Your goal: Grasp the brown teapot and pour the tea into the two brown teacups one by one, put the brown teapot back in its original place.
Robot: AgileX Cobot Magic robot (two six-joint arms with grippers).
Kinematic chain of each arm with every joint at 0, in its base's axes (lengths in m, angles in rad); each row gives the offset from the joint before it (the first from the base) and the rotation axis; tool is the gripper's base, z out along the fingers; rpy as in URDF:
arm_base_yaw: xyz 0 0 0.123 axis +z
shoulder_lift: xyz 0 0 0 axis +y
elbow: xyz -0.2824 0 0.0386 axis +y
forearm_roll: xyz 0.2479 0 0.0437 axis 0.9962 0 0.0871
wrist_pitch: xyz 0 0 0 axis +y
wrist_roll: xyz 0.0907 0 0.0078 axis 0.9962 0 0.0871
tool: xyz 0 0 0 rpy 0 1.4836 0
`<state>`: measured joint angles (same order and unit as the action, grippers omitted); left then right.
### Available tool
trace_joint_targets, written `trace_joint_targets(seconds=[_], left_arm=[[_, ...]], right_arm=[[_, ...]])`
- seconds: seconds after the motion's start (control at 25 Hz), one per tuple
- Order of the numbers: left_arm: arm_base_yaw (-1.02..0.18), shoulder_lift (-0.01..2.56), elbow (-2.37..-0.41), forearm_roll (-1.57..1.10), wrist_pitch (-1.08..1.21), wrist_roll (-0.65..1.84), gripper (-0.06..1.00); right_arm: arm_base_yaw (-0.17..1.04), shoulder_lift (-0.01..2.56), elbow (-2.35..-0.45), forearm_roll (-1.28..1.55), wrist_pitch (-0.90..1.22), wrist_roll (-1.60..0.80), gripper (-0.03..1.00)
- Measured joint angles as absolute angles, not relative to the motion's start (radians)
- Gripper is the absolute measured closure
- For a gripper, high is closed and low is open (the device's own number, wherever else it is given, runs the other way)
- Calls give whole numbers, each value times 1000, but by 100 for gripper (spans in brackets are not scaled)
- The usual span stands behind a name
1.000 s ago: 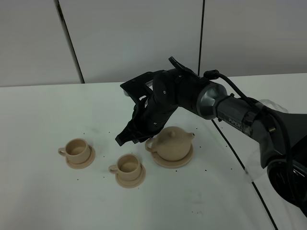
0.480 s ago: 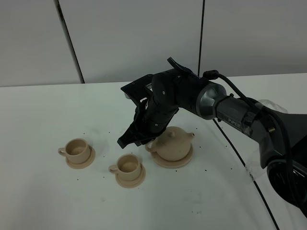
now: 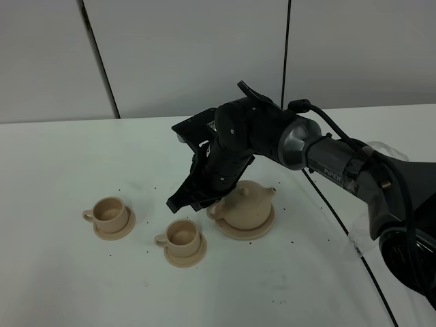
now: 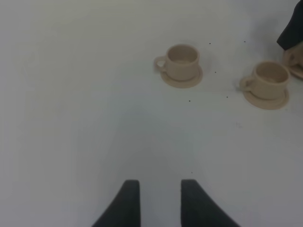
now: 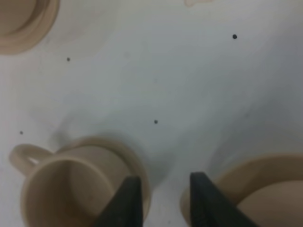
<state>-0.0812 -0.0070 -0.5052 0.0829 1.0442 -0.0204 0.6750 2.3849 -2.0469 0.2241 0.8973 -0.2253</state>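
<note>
The brown teapot (image 3: 246, 206) stands on its wide saucer, the original place (image 3: 264, 227), right of the middle. Two brown teacups sit on small saucers to its left, one at the far left (image 3: 109, 212) and one nearer (image 3: 182, 236). My right gripper (image 3: 178, 201) hovers just left of the teapot's handle side, above the gap between teapot and near cup. In the right wrist view it (image 5: 163, 201) is open over bare table, with the near cup (image 5: 66, 184) on one side and the teapot (image 5: 274, 203) on its saucer on the other. My left gripper (image 4: 158, 203) is open and far from the cups (image 4: 182, 60) (image 4: 270, 79).
The white table (image 3: 68, 150) carries scattered dark specks. A black cable (image 3: 334, 218) runs across it at the right beside the right arm. Grey wall panels stand behind the table.
My right gripper has edged slightly right, toward the teapot. The teapot has turned slightly on its saucer; the cups have not moved.
</note>
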Motion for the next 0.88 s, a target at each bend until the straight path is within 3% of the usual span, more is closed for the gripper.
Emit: trace_joint_targets(seconds=[0.88], left_arm=[[-81,-7,-505,83,1044,-22,66]], right_arm=[[675,2385,-2049,230,974,-224,72]])
